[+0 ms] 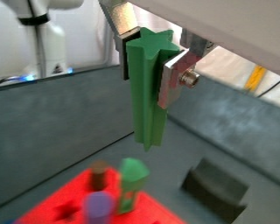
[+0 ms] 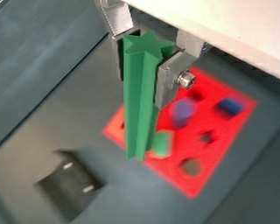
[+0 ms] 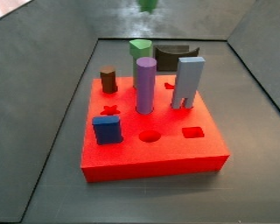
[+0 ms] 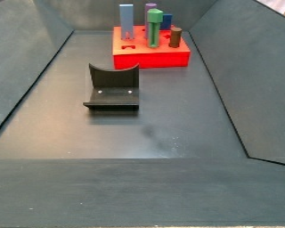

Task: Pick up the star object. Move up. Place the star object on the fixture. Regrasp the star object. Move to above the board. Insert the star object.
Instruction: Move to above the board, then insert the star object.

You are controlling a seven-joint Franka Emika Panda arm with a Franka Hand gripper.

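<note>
My gripper (image 1: 150,68) is shut on the top end of the star object (image 1: 145,92), a long green prism that hangs straight down between the silver fingers (image 1: 175,80). Both wrist views show this grip, again at the gripper (image 2: 146,72) and the star object (image 2: 137,109). It is held high in the air, over the floor beside the red board (image 2: 206,149) and apart from the dark fixture (image 2: 70,185). In a side view only the prism's lower tip (image 3: 149,4) shows at the upper edge, above the board (image 3: 154,153) and the fixture (image 3: 171,58). The gripper itself is out of both side views.
Standing in the board are a purple peg (image 3: 145,85), a grey-blue peg (image 3: 189,83), a tall green peg with a wider head, a brown peg (image 3: 108,80) and a blue block (image 3: 106,129). The fixture (image 4: 111,87) stands on the grey floor before the board (image 4: 151,52). Sloped grey walls enclose the bin.
</note>
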